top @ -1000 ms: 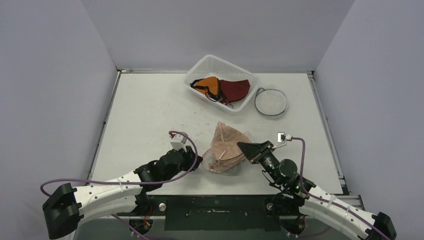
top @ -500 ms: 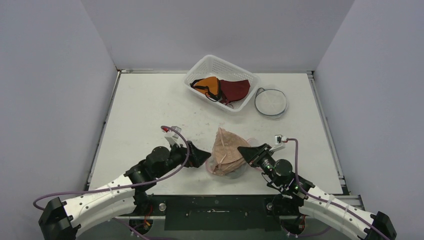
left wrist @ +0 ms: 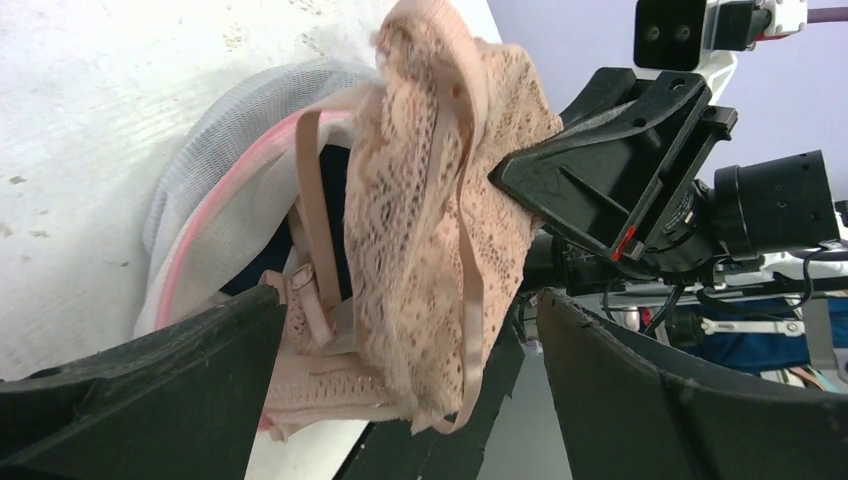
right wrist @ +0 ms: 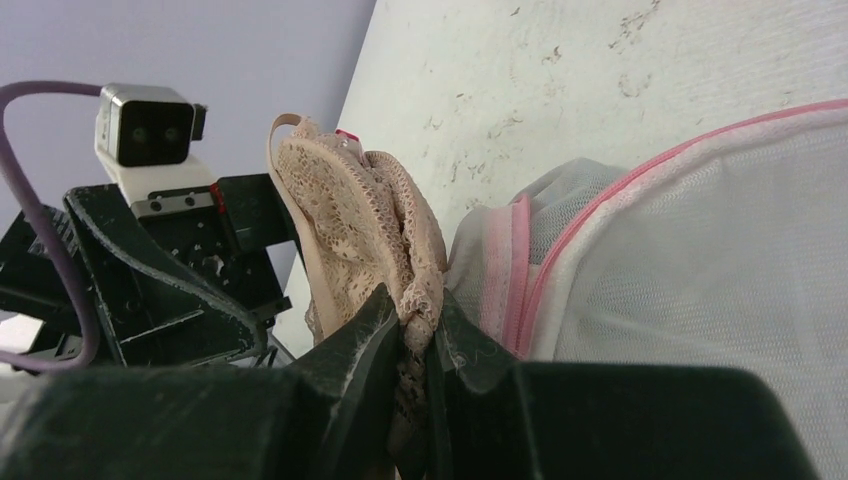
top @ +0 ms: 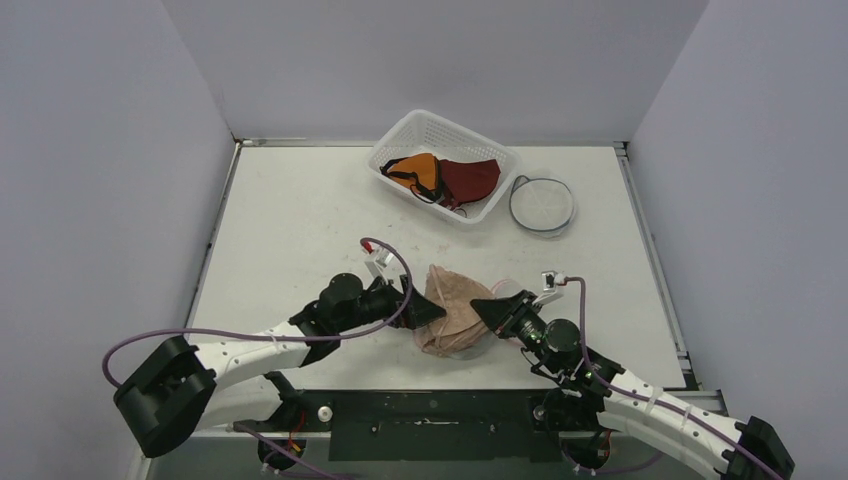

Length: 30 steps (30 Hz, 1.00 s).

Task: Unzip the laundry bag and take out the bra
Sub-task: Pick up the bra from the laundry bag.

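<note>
- Bra (top: 452, 306) sits low in the middle of the overhead view, on the near part of the bench (top: 300, 220): a peach lace bundle bunched upright, partly inside the mouth of the laundry bag (top: 455, 348) and partly over it
- In the left wrist view the laundry bag (left wrist: 215, 180) is white mesh with a pink edge, and its mouth gapes, so the zip looks already undone; a strap and the band of the bra (left wrist: 440, 200) lie in the opening
- Right hand (right wrist: 415, 310) is pinched tight on the lace edge of the bra (right wrist: 355, 215), with the bag's mesh (right wrist: 700, 280) filling the right of that frame
- Left hand (left wrist: 410, 310) is spread wide, one finger on each side of the bundle, and has hold of nothing
- The step in hand seems to be drawing the bra clear of the bag; it would go best if the left hand closed on the mesh or the pink rim, not on the lace, and pinned the bag to the bench
- The right hand could then pull slowly away from the opening; a strap may catch on the rim and drag the bag along
- White basket (top: 440, 117) at upper middle holds an orange garment (top: 418, 170) and a dark red one (top: 470, 178)
- Just right of the basket a round flat thing with a dark rim (top: 542, 204) lies on the bench; what it is cannot be told
</note>
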Available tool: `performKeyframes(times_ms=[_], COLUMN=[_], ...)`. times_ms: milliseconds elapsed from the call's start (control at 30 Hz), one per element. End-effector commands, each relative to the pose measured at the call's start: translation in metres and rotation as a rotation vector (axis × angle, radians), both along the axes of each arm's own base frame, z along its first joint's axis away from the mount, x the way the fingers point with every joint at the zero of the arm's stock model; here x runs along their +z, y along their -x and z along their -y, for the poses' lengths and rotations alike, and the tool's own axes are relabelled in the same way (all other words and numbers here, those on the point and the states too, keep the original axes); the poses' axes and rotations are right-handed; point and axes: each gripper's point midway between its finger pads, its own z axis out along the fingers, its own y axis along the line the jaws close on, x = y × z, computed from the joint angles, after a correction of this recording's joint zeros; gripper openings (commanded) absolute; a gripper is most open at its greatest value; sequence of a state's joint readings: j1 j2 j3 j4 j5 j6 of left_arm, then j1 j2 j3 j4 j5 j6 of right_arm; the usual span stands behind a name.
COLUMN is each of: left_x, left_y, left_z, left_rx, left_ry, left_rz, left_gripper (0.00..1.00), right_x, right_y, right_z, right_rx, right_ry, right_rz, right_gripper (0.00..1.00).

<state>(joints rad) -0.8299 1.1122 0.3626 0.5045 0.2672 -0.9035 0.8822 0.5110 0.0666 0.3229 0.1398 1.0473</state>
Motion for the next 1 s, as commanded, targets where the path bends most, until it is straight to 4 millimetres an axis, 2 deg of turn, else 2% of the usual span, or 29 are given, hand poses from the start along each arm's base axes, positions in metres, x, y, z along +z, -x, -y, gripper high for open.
performKeyframes(times_ms=[0,33,67,133,200,267,300,400,433,533,667,800,967], left_x=[0.053,0.053,0.054,0.054,0.058,0.057,0.056,0.057,0.057,0.06,0.062,0.067,0.088], left_y=[-0.005,-0.006,-0.006,-0.005,-0.004,-0.003,-0.003,-0.003,-0.003,-0.004,-0.01,-0.014,-0.014], left_z=[0.023,0.024,0.025,0.029,0.032,0.032,0.032,0.03,0.029,0.027,0.024,0.021,0.022], left_rx=[-0.082,-0.083,-0.089,-0.106,-0.126,-0.132,-0.127,-0.118,-0.113,-0.1,-0.068,-0.041,-0.048], left_ry=[0.171,0.176,0.184,0.201,0.226,0.232,0.231,0.23,0.226,0.217,0.19,0.161,0.188], left_rz=[0.109,0.108,0.11,0.112,0.116,0.107,0.106,0.108,0.109,0.112,0.111,0.128,0.155], left_gripper=[0.97,0.99,0.95,0.77,0.5,0.29,0.21,0.02,0.0,0.0,0.0,0.0,0.0], right_x=[0.029,0.029,0.028,0.027,0.028,0.028,0.029,0.028,0.028,0.031,0.037,0.044,0.061], right_y=[0.003,0.004,0.005,0.006,0.007,0.007,0.007,0.005,0.004,0.004,0.005,0.006,0.009], right_z=[-0.011,-0.012,-0.013,-0.013,-0.014,-0.013,-0.011,-0.003,0.001,0.012,0.028,0.047,0.051], right_rx=[0.064,0.071,0.077,0.085,0.09,0.088,0.085,0.054,0.04,0.009,-0.031,-0.09,-0.097], right_ry=[-0.062,-0.061,-0.06,-0.059,-0.057,-0.041,-0.029,0.035,0.06,0.143,0.224,0.261,0.199], right_rz=[0.082,0.081,0.081,0.081,0.081,0.076,0.076,0.059,0.048,0.021,-0.001,-0.002,0.034], right_gripper=[0.05,0.05,0.05,0.05,0.05,0.08,0.16,0.56,0.65,0.81,0.87,0.98,1.0])
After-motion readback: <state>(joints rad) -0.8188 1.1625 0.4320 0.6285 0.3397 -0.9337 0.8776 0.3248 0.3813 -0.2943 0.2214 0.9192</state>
